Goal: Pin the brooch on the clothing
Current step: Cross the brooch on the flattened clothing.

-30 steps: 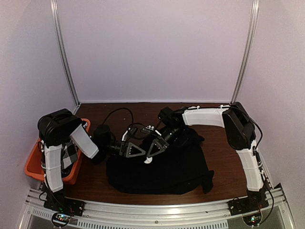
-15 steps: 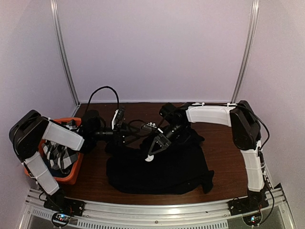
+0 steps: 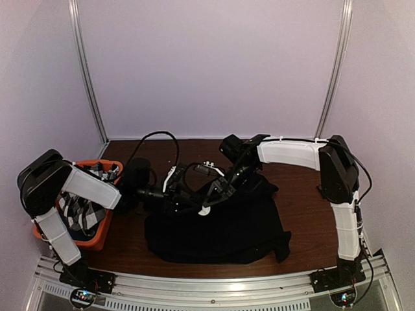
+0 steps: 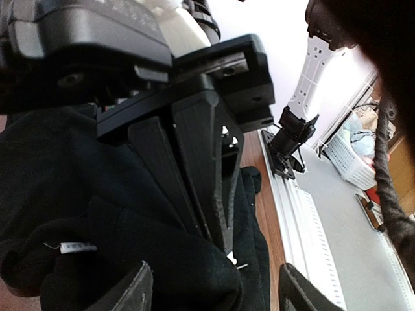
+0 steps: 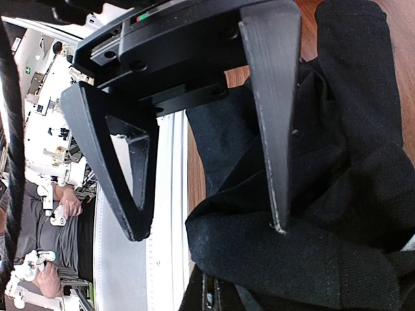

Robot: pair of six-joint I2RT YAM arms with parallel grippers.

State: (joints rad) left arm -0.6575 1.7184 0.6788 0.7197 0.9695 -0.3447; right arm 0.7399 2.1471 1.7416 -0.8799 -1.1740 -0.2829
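Top view. Brown wood-grain tabletop [image 3: 305, 194]. The shirt [image 3: 227, 230], black soft knit, lies crumpled in a broad heap near the front middle, rucked along its far edge. At far left is an orange plastic bin [image 3: 48, 232], rectangular, with a black-and-white checked cloth [image 3: 78, 212] bunched inside. Both arms meet over the shirt's far-left edge. The left gripper [image 3: 187, 199] comes in from the bin side and the right gripper [image 3: 209, 202] slants down from the far right. A small white piece, which I take for the brooch [image 3: 204, 211], sits at the right gripper's tips, just on the shirt.

Left wrist view. The right gripper [image 4: 220, 243] fills the frame. It is matte black ribbed plastic, its two fingers pressed flat together, tips down in a fold of the shirt [image 4: 65, 194]. A white fleck of the brooch [image 4: 232, 258] shows at those tips, too small to tell its shape. A white woven label [image 4: 71, 247] is sewn on the fabric. The camera's own fingers [image 4: 130, 295] stand well apart at the bottom edge, with fabric bulging between them.

Right wrist view. The left gripper [image 5: 206, 232] has its jaws wide and grips nothing. Its fingers [image 5: 275, 129] are black and wedge-shaped, one an open triangle. The solid one's tip touches a thick rolled fold of the shirt [image 5: 363, 162]; the other hangs clear of the cloth.
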